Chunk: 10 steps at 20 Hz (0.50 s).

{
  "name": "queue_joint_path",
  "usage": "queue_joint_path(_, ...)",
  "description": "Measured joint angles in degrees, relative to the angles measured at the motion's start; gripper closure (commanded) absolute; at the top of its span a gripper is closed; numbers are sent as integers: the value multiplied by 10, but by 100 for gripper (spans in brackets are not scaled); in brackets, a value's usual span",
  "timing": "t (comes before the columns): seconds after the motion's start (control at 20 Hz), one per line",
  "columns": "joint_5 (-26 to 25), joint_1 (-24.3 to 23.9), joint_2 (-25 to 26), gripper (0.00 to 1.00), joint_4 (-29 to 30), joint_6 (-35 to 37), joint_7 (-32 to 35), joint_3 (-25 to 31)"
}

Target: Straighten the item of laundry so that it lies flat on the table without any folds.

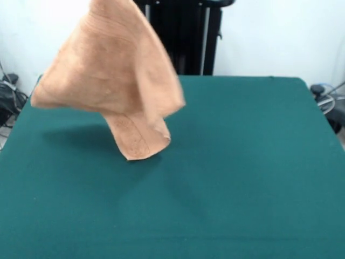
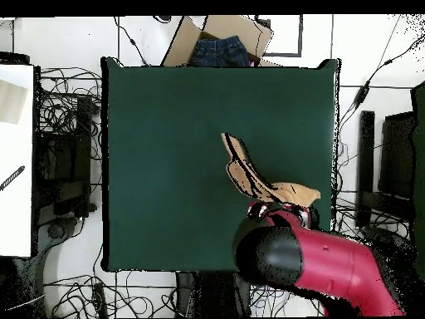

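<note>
The tan-orange towel (image 1: 110,70) hangs bunched in the air over the left part of the dark green table (image 1: 242,178). Its top runs out of the front view's upper edge. Its lowest corner (image 1: 137,148) reaches down to about the table surface; I cannot tell if it touches. In the overhead view the towel (image 2: 245,174) shows as a narrow crumpled strip near the table's (image 2: 166,149) right side, and it runs under the red and black arm (image 2: 307,257). The gripper itself is hidden under the arm's head there and is shut on the towel's top.
The robot's black pedestal (image 1: 183,38) stands behind the table's far edge. A cardboard box with blue jeans (image 2: 220,46) sits beyond the table's opposite edge. Cables (image 2: 66,108) lie on the floor around the table. A white surface (image 2: 17,158) stands at the left.
</note>
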Motion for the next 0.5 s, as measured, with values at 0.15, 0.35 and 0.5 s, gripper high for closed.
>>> queue_joint_path(0.15,16,-29,-12,100,-15,59,-4,5)
queue_joint_path(0.35,25,-57,-20,100,-48,135,-25,22)
queue_joint_path(0.5,33,-75,-18,100,-78,184,-50,38)
